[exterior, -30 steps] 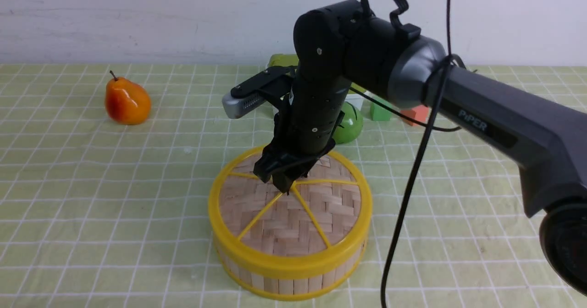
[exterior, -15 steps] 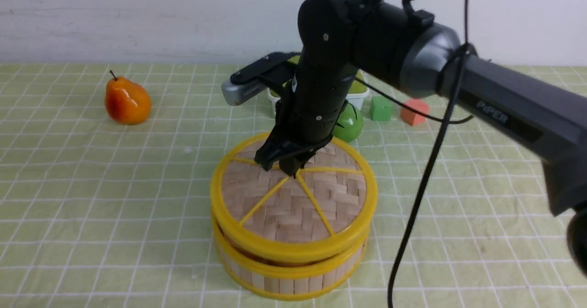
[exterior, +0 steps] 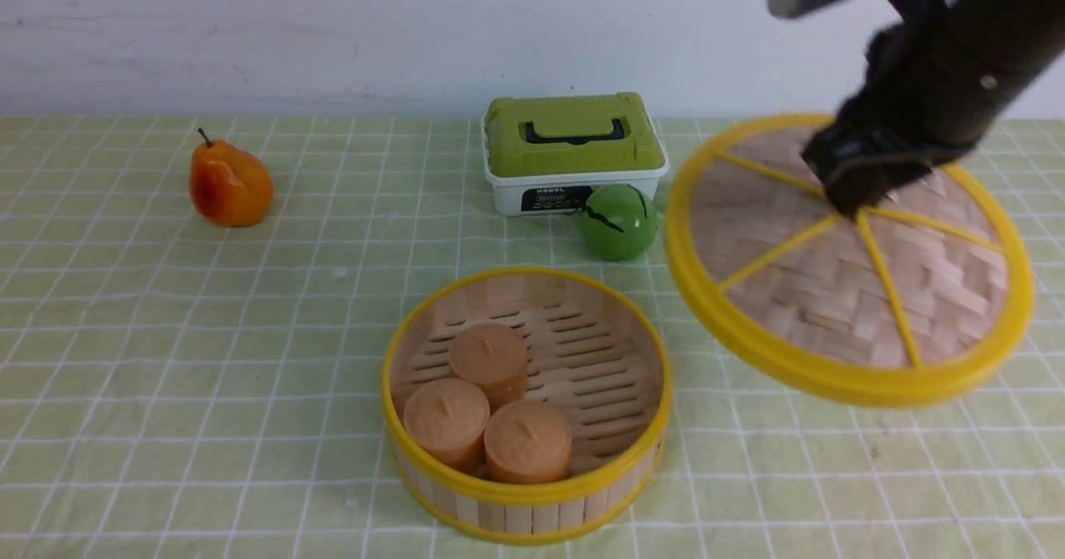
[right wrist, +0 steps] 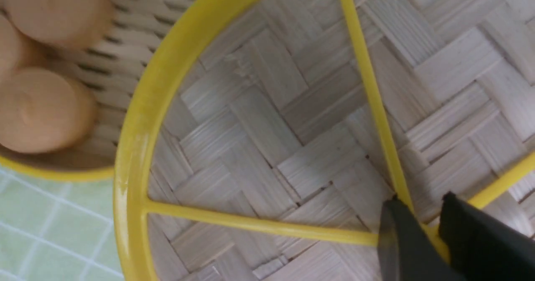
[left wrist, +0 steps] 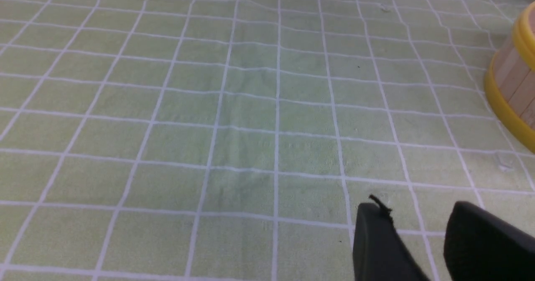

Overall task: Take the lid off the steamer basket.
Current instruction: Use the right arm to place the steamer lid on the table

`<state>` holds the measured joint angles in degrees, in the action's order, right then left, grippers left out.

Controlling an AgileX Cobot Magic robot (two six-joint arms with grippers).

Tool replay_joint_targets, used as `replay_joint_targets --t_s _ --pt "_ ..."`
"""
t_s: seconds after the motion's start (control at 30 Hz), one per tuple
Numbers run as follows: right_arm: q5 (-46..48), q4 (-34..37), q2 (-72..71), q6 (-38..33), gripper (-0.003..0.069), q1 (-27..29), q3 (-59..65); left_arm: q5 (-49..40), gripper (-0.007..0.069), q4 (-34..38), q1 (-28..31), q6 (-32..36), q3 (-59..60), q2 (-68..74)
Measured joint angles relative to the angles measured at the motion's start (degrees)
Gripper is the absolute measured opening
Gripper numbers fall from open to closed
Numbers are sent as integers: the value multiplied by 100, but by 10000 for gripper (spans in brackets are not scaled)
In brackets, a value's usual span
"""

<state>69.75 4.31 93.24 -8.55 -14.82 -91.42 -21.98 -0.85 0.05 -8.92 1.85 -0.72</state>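
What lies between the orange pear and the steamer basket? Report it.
Bare checked cloth, in the front view, between the pear and the basket.

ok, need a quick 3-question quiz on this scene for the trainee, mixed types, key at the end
1. True or false: the lid is resting on the steamer basket.
2. Fill in the blank: the basket holds ____ buns.
3. Multiple choice: what is the right end effector gripping?
A) the lid's rim
B) the middle of the lid, where the spokes meet
C) the handle of the green-lidded box

Key: 1 false; 2 three; 3 B
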Motion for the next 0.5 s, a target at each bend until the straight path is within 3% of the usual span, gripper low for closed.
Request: replay_joint_targets --t_s 0.2,0.5 --pt "-1241 -2 152 205 80 572 1303 0 239 0 0 0 0 0" --pt "-2389 240 1147 210 88 620 1612 0 239 0 0 0 0 0"
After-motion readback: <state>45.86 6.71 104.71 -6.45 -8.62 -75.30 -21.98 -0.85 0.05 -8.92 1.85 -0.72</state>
